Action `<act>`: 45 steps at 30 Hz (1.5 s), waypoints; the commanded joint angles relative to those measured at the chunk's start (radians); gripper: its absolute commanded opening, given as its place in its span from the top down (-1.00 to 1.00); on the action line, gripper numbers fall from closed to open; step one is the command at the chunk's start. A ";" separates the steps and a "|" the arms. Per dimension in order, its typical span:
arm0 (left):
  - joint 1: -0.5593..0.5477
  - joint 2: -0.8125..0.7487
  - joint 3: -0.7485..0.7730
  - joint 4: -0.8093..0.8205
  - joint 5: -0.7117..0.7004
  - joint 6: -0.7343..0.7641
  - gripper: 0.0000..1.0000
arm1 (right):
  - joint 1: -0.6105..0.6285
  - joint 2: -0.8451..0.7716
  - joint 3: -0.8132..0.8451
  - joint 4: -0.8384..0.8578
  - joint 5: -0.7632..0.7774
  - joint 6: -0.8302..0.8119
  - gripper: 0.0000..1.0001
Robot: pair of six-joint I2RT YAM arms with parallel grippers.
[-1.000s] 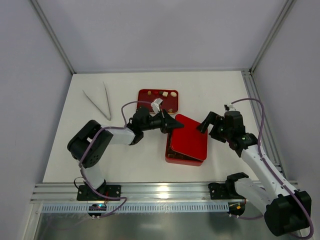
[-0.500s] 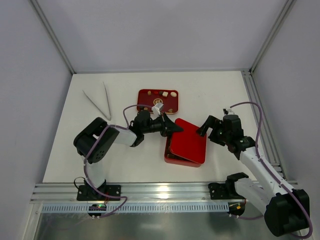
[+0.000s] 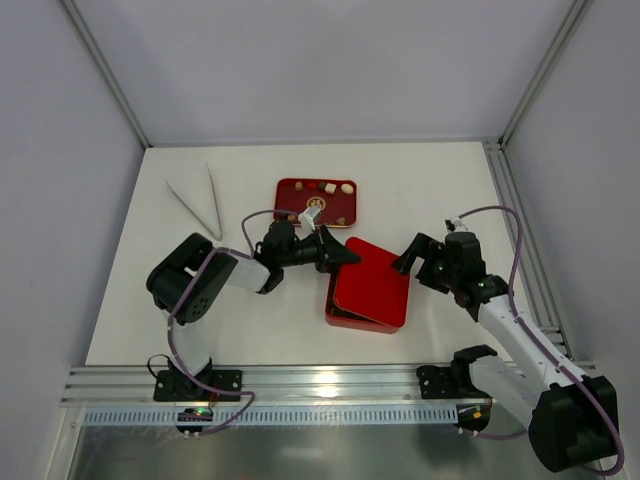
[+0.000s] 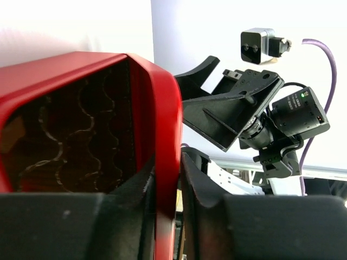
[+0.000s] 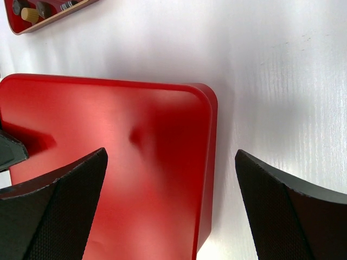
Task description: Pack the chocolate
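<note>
Small brown, tan and cream chocolate (image 3: 329,187) pieces lie on a shallow red tray (image 3: 300,186) at the back; two show in the right wrist view as chocolate (image 5: 30,13). The red lid (image 3: 372,284) (image 5: 108,135) lies over the red box (image 3: 345,319), slightly askew. My left gripper (image 3: 343,256) (image 4: 167,162) is slightly open around the lid's (image 4: 157,92) left rim, with a sliver of light beside one finger. A dark wavy liner (image 4: 70,135) shows under the lid. My right gripper (image 3: 405,256) (image 5: 171,153) hangs wide open over the lid's right edge, holding nothing.
Long white tweezers (image 3: 200,205) lie at the back left of the white table (image 3: 450,190). Aluminium rails run along the near edge (image 3: 320,385) and the right side. Grey walls close in the workspace.
The lid has shifted a little left and toward the near edge and settled flatter over the box. My left gripper drew back with it. The right gripper edged down, still open.
</note>
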 commanded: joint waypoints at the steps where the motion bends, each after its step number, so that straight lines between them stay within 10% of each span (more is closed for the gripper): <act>1: 0.019 0.010 -0.010 0.052 0.024 0.031 0.56 | -0.001 0.015 -0.012 0.058 -0.008 0.001 -1.00; 12: 0.065 0.013 -0.035 0.060 0.048 0.044 0.28 | 0.000 0.047 -0.044 0.106 -0.030 0.020 -0.95; 45: 0.181 -0.011 -0.126 0.000 0.105 0.120 0.31 | 0.028 0.093 -0.023 0.112 -0.027 0.038 -0.62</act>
